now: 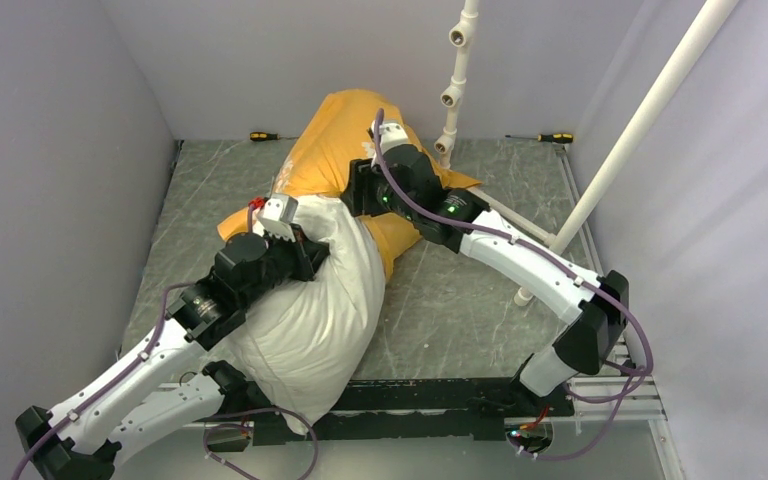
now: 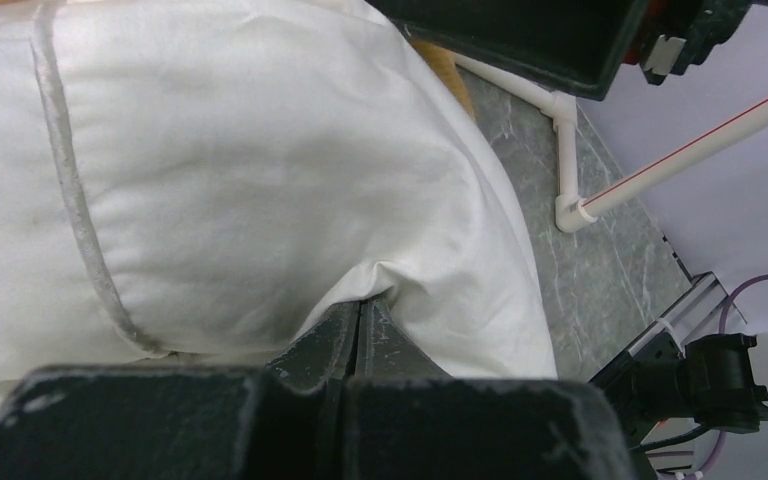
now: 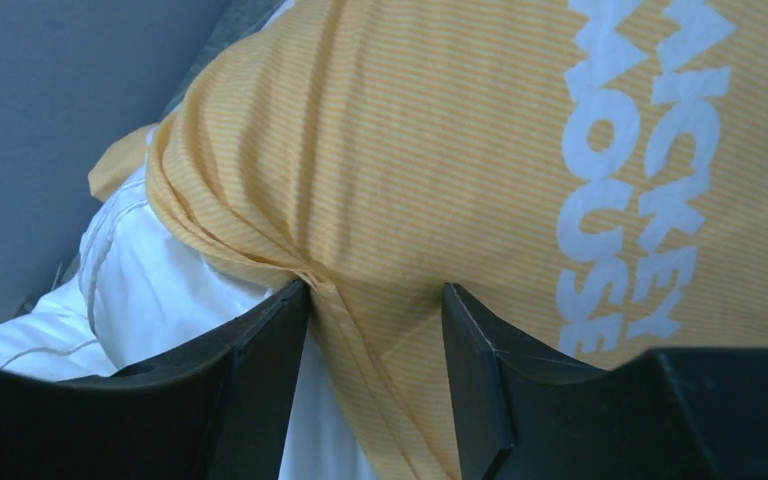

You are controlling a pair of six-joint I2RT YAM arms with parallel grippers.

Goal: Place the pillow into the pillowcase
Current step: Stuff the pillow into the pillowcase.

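The white pillow (image 1: 310, 310) lies on the table's left half, its far end inside the orange-yellow pillowcase (image 1: 345, 140), its near end bare. My left gripper (image 1: 312, 252) is shut on a pinch of the pillow's fabric at its left side; the left wrist view shows the closed fingertips (image 2: 365, 305) biting into the pillow (image 2: 240, 170). My right gripper (image 1: 358, 190) is open at the pillowcase's mouth. In the right wrist view the pillowcase (image 3: 410, 150) hem runs between the spread fingers of that gripper (image 3: 375, 295), with the pillow (image 3: 150, 280) showing to the left.
A white pipe frame (image 1: 640, 125) slants over the right side, with an upright pipe (image 1: 455, 80) behind the pillowcase. Two screwdrivers (image 1: 265, 135) (image 1: 550, 137) lie along the back edge. Grey walls close in left, back and right.
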